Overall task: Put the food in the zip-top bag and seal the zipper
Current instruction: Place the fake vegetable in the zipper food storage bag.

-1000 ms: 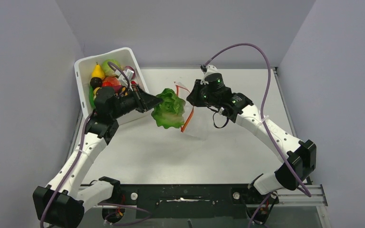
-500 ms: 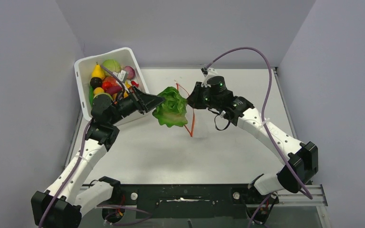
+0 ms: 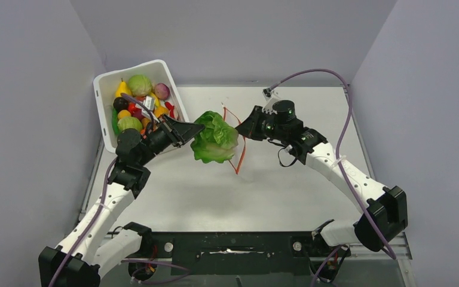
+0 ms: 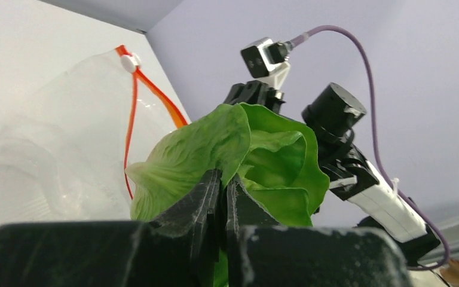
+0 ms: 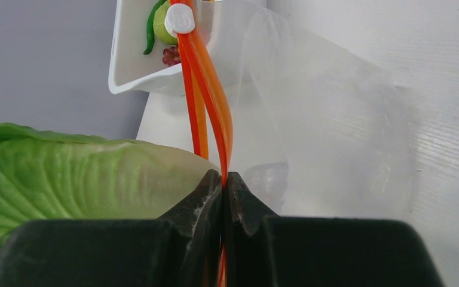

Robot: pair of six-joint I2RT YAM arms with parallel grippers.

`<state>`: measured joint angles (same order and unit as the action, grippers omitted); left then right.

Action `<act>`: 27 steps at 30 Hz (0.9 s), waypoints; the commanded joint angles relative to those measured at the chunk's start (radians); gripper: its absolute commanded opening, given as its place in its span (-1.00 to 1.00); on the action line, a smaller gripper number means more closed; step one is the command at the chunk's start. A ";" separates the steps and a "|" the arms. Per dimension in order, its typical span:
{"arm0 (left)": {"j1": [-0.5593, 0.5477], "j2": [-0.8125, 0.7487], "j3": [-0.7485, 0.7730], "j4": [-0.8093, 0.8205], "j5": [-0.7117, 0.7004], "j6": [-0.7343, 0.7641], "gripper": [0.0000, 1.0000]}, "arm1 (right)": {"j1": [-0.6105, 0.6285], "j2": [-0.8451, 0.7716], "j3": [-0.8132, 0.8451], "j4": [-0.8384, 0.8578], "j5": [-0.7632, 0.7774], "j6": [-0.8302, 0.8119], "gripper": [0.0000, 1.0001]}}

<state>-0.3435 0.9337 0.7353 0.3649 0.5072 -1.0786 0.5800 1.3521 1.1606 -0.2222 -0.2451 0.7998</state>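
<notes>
Toy lettuce meets bag above the table (image 3: 215, 197): the left gripper (image 3: 198, 127), jaws pinched tight on a leaf, holds the ruffled green lettuce (image 3: 215, 141) in the air near the middle of the work surface. Just beside it the right gripper (image 3: 244, 129) is clamped on the red-orange zipper (image 5: 213, 113) of the clear bag (image 5: 329, 113), lifting the bag's mouth while the soft plastic trails down behind. The zipper's two strips stand slightly parted, with a white slider (image 5: 180, 19) at their far end. The lettuce hangs right against the bag's mouth, and whether any of it has passed between the strips cannot be told. The other toy fruit and vegetables (image 3: 134, 101), among them a yellow pear, a pale green cabbage and dark and orange round pieces, lie heaped in the white tub (image 3: 104, 84) at the table's far left corner, well apart from the bag
</notes>
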 commanded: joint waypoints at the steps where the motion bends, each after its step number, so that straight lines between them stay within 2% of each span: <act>1: -0.038 -0.012 0.053 -0.139 -0.130 0.115 -1.00 | 0.004 -0.067 -0.002 0.125 -0.091 0.031 -1.00; 4: -0.069 0.000 0.070 -0.206 -0.183 0.174 -1.00 | 0.007 -0.071 0.000 0.139 -0.101 0.019 -1.00; 11: -0.141 0.033 0.076 -0.248 -0.262 0.229 -1.00 | 0.032 -0.050 0.018 0.171 -0.146 0.003 -1.00; 20: -0.231 0.070 0.126 -0.375 -0.438 0.361 -1.00 | 0.065 -0.017 0.056 0.167 -0.194 -0.027 -1.00; 24: -0.236 0.064 0.109 -0.349 -0.438 0.339 -1.00 | 0.054 -0.016 0.052 0.173 -0.212 -0.012 -1.00; 27: -0.235 0.027 0.086 -0.246 -0.371 0.286 -1.00 | 0.016 -0.024 0.017 0.174 -0.204 0.031 -1.00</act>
<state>-0.5747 1.0054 0.8021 -0.0242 0.1074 -0.7589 0.6262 1.3392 1.1576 -0.1318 -0.4061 0.7918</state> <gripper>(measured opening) 0.036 0.040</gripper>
